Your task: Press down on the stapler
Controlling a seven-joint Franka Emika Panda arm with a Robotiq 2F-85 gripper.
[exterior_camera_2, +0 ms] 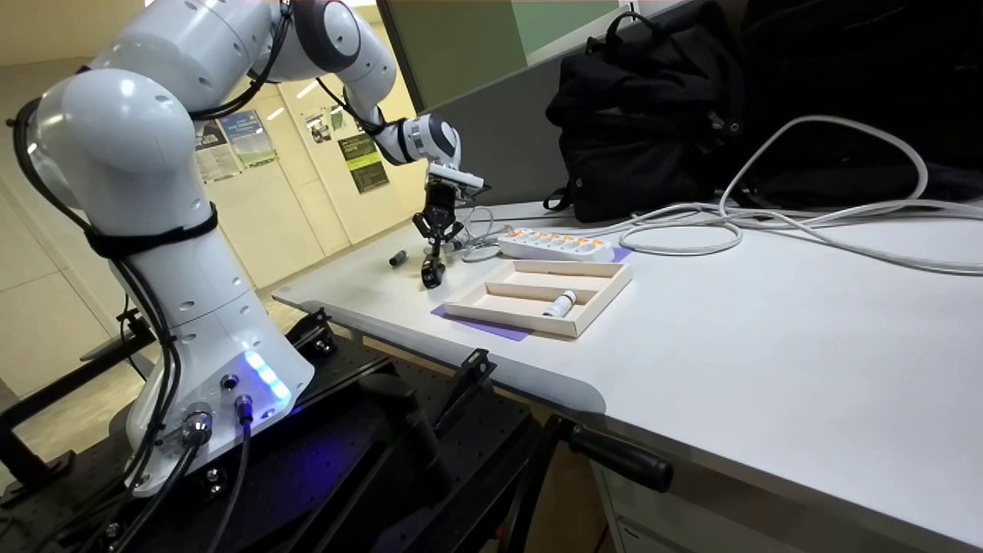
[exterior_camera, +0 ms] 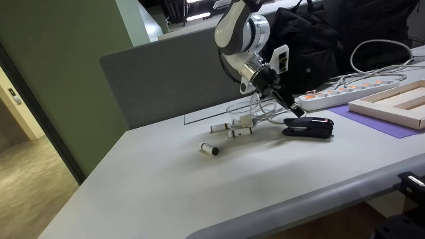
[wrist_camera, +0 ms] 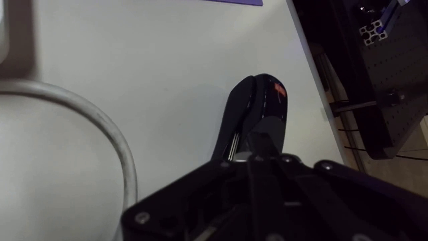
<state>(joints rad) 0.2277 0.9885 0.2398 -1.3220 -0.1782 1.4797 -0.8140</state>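
Observation:
The black stapler [exterior_camera: 308, 127] lies flat on the white table. It also shows in the other views [exterior_camera_2: 432, 275] [wrist_camera: 259, 100], with a red mark at one end in the wrist view. My gripper [exterior_camera: 299, 114] points down at an angle just above the stapler's top. In the wrist view its fingertips [wrist_camera: 262, 142] are together over the stapler's upper side and hide its nearer part. Nothing shows between the fingers in an exterior view [exterior_camera_2: 435, 247]. I cannot tell whether the fingertips touch the stapler.
A white power strip [exterior_camera: 352, 94] and a wooden tray [exterior_camera: 385, 114] on a purple sheet [exterior_camera: 372, 122] stand near the stapler. A white cable [wrist_camera: 117, 134] curves beside it. Several small white bottles [exterior_camera: 240, 132] and a clear sheet [exterior_camera: 237, 113] lie nearby. Black backpacks [exterior_camera_2: 637, 123] stand behind.

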